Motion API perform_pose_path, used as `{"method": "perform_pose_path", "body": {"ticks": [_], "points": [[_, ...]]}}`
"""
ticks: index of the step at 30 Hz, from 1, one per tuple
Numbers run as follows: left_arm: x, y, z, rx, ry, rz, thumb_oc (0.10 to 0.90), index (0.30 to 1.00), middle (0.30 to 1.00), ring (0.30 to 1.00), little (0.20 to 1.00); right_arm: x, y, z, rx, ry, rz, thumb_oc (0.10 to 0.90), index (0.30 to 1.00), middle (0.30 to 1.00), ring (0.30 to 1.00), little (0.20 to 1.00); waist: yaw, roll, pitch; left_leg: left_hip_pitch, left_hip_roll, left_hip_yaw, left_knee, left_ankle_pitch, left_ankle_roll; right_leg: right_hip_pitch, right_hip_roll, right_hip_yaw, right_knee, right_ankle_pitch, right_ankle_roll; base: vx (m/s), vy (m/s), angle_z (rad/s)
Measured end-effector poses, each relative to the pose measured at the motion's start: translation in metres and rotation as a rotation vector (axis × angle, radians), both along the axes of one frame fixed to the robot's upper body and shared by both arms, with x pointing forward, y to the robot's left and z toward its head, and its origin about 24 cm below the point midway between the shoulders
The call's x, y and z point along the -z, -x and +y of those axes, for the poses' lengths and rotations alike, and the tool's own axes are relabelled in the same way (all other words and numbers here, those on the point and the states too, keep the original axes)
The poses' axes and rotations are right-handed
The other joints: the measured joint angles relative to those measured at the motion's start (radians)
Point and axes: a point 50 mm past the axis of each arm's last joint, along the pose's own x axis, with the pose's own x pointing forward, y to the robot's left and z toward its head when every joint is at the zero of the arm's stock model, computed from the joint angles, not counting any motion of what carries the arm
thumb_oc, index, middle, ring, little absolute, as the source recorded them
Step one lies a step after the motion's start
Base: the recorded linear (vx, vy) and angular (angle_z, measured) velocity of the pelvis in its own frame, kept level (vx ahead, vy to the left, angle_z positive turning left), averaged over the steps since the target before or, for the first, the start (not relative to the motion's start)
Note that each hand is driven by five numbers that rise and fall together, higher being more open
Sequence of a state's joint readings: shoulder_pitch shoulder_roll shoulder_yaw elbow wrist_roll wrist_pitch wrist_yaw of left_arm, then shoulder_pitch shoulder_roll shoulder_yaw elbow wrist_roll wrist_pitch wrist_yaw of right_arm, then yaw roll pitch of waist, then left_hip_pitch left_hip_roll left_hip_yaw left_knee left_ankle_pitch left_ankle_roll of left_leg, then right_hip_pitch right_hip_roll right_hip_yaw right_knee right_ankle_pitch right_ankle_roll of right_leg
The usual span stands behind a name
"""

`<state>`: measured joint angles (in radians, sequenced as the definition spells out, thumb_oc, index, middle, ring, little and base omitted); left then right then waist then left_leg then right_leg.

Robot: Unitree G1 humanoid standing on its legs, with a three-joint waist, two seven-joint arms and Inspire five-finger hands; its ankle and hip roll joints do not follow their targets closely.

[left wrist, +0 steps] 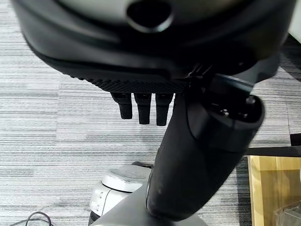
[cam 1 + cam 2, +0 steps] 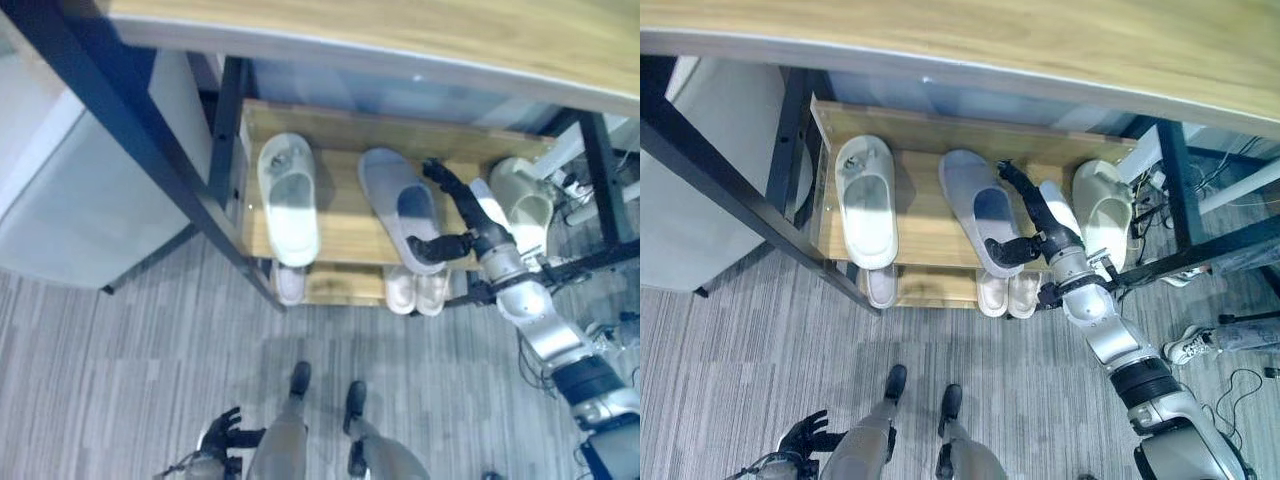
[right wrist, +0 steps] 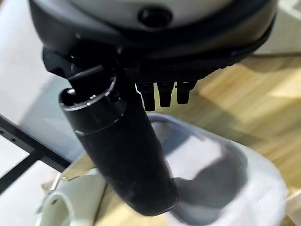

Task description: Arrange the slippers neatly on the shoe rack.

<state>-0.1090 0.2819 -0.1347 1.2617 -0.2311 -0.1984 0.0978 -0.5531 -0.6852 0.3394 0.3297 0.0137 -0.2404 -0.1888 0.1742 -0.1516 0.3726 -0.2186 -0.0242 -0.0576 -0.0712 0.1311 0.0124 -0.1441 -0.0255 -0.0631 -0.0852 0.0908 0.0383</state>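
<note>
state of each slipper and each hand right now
left slipper: flat on the upper shelf, toe-up
middle slipper: on that shelf, angled, right hand at it
right slipper: on that shelf, partly behind the arm
right hand: open, fingers straight
left hand: open, idle, low above the floor

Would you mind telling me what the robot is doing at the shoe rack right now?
The right hand is open beside the middle slipper on the shoe rack, its thumb at the slipper's heel. Two more slippers sit on that shelf, one to the left and one to the right. The left hand hangs idle over the floor.
</note>
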Motion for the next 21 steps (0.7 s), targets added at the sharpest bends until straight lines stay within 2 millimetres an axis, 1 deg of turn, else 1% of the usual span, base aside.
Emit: {"method": "perform_pose_path", "body": {"ticks": [1, 2, 4, 5, 6, 7, 8, 9, 12, 13, 15, 17, 18, 19, 20, 21], "points": [[-0.001, -0.002, 0.0, 0.001, -0.004, -0.005, 0.8, 0.9, 0.9, 0.9, 0.9, -0.004, 0.0, -0.001, 0.001, 0.0, -0.017, 0.8, 0.9, 0.9, 0.9, 0.9, -0.001, 0.0, 0.002, -0.013, 0.0, -0.001, 0.003, 0.0, 0.0, -0.011, 0.0, -0.001, 0.0, 0.0, 0.0, 0.01, 0.015, 0.06], [-0.003, -0.008, -0.001, 0.013, -0.008, -0.016, 0.8, 0.9, 0.9, 0.9, 0.9, -0.01, 0.001, -0.004, -0.001, 0.007, -0.045, 0.8, 0.9, 0.9, 0.9, 0.9, -0.001, 0.003, 0.016, -0.025, -0.001, -0.004, 0.011, 0.0, -0.001, -0.017, 0.0, -0.005, 0.0, 0.001, -0.001, 0.01, 0.009, 0.06], [-0.004, -0.01, -0.001, 0.021, -0.014, -0.019, 0.8, 0.9, 0.9, 0.9, 0.9, -0.012, 0.001, -0.004, -0.002, 0.008, -0.061, 0.8, 0.9, 0.9, 0.9, 0.9, -0.002, 0.003, 0.023, -0.026, -0.001, -0.006, 0.011, 0.0, -0.001, -0.019, 0.001, -0.005, 0.0, 0.001, -0.001, 0.01, 0.007, 0.02], [-0.005, -0.013, -0.001, 0.025, -0.015, -0.028, 0.8, 0.9, 0.9, 0.9, 0.9, -0.014, 0.001, -0.004, 0.004, 0.002, -0.077, 0.8, 0.9, 0.9, 0.9, 0.9, -0.003, 0.01, 0.029, -0.026, 0.0, -0.007, 0.011, 0.0, -0.001, -0.019, 0.001, -0.005, 0.0, 0.001, -0.001, 0.0, 0.0, 0.0], [-0.005, -0.014, -0.002, 0.028, -0.015, -0.031, 0.8, 0.9, 0.9, 0.9, 0.9, -0.015, 0.001, -0.004, 0.008, 0.0, -0.082, 0.8, 0.9, 0.9, 0.9, 0.9, -0.003, 0.012, 0.031, -0.027, 0.0, -0.007, 0.011, 0.0, -0.001, -0.019, 0.001, -0.005, 0.0, 0.001, -0.001, 0.02, 0.012, 0.03], [-0.005, -0.015, -0.003, 0.035, -0.015, -0.038, 0.8, 0.9, 0.9, 0.9, 0.9, -0.019, 0.0, -0.005, 0.02, -0.013, -0.108, 0.8, 0.9, 0.9, 0.9, 0.9, -0.003, 0.023, 0.038, -0.033, 0.0, -0.01, 0.013, 0.001, -0.003, -0.024, 0.001, -0.009, 0.0, 0.001, -0.002, 0.02, 0.002, 0.07], [-0.006, -0.016, -0.004, 0.033, -0.019, -0.043, 0.8, 0.9, 0.9, 0.9, 0.9, -0.022, 0.0, -0.006, 0.026, -0.031, -0.122, 0.8, 0.9, 0.9, 0.9, 0.9, -0.003, 0.027, 0.043, -0.039, 0.0, -0.014, 0.015, 0.002, -0.004, -0.027, 0.001, -0.014, 0.0, 0.002, -0.002, 0.04, -0.005, 0.14], [-0.006, -0.017, -0.004, 0.032, -0.021, -0.046, 0.8, 0.9, 0.9, 0.9, 0.9, -0.024, 0.0, -0.008, 0.035, -0.064, -0.13, 0.8, 0.9, 0.9, 0.9, 0.9, -0.002, 0.029, 0.047, -0.046, 0.0, -0.018, 0.016, 0.003, -0.006, -0.03, 0.002, -0.021, 0.0, 0.002, -0.002, 0.04, -0.003, 0.13], [-0.006, -0.017, -0.005, 0.033, -0.019, -0.046, 0.8, 0.9, 0.9, 0.9, 0.9, -0.027, 0.0, -0.011, 0.052, -0.079, -0.144, 0.8, 0.9, 0.9, 0.9, 0.9, 0.004, 0.03, 0.047, -0.048, 0.0, -0.024, 0.016, 0.004, -0.006, -0.031, 0.003, -0.026, 0.0, 0.002, -0.003, 0.02, 0.006, 0.07], [-0.006, -0.017, -0.005, 0.037, -0.019, -0.048, 0.8, 0.9, 0.9, 0.9, 0.9, -0.029, -0.001, -0.013, 0.065, -0.107, -0.156, 0.8, 0.9, 0.9, 0.9, 0.9, 0.011, 0.031, 0.047, -0.049, 0.0, -0.025, 0.016, 0.004, -0.006, -0.031, 0.003, -0.027, 0.0, 0.001, -0.003, 0.0, 0.0, 0.0], [-0.006, -0.019, -0.006, 0.045, -0.02, -0.049, 0.8, 0.9, 0.9, 0.9, 0.9, -0.034, -0.007, -0.013, 0.085, -0.216, -0.165, 0.8, 0.9, 0.9, 0.9, 0.9, 0.015, 0.032, 0.048, -0.049, -0.001, -0.025, 0.016, 0.004, -0.006, -0.032, 0.002, -0.027, 0.0, 0.001, -0.003, 0.0, 0.0, 0.0], [-0.007, -0.021, -0.007, 0.048, -0.02, -0.057, 0.8, 0.9, 0.9, 0.9, 0.9, -0.042, -0.01, -0.018, 0.107, -0.263, -0.192, 0.8, 0.9, 0.9, 0.9, 0.9, 0.024, 0.033, 0.049, -0.057, -0.001, -0.025, 0.016, 0.005, -0.006, -0.04, 0.002, -0.027, 0.0, 0.001, -0.003, 0.0, 0.006, 0.02], [-0.007, -0.021, -0.007, 0.053, -0.022, -0.056, 0.8, 0.9, 0.9, 0.9, 0.9, -0.051, -0.011, -0.017, 0.11, -0.274, -0.221, 0.598, 0.596, 0.596, 0.596, 0.596, 0.026, 0.034, 0.049, -0.06, -0.002, -0.026, 0.016, 0.006, -0.006, -0.042, 0.001, -0.028, 0.0, 0.001, -0.003, 0.0, 0.0, 0.0], [-0.007, -0.021, -0.008, 0.056, -0.024, -0.053, 0.8, 0.9, 0.9, 0.9, 0.9, -0.053, -0.012, -0.018, 0.117, -0.276, -0.229, 0.598, 0.596, 0.596, 0.596, 0.596, 0.025, 0.034, 0.049, -0.059, -0.003, -0.025, 0.016, 0.006, -0.006, -0.042, 0.0, -0.028, 0.0, 0.002, -0.003, 0.0, 0.0, 0.0], [-0.007, -0.021, -0.008, 0.061, -0.027, -0.053, 0.8, 0.9, 0.9, 0.9, 0.9, -0.054, -0.012, -0.019, 0.125, -0.278, -0.232, 0.4, 0.3, 0.3, 0.3, 0.3, 0.024, 0.034, 0.049, -0.06, -0.003, -0.025, 0.016, 0.006, -0.006, -0.042, 0.0, -0.027, 0.0, 0.001, -0.003, 0.0, 0.0, 0.0], [-0.007, -0.022, -0.008, 0.062, -0.03, -0.057, 0.8, 0.9, 0.9, 0.9, 0.9, -0.054, -0.012, -0.019, 0.126, -0.278, -0.233, 0.4, 0.3, 0.3, 0.3, 0.3, 0.022, 0.034, 0.049, -0.059, -0.004, -0.024, 0.016, 0.006, -0.006, -0.042, -0.001, -0.027, 0.0, 0.002, -0.003, 0.0, 0.0, 0.0]]}}
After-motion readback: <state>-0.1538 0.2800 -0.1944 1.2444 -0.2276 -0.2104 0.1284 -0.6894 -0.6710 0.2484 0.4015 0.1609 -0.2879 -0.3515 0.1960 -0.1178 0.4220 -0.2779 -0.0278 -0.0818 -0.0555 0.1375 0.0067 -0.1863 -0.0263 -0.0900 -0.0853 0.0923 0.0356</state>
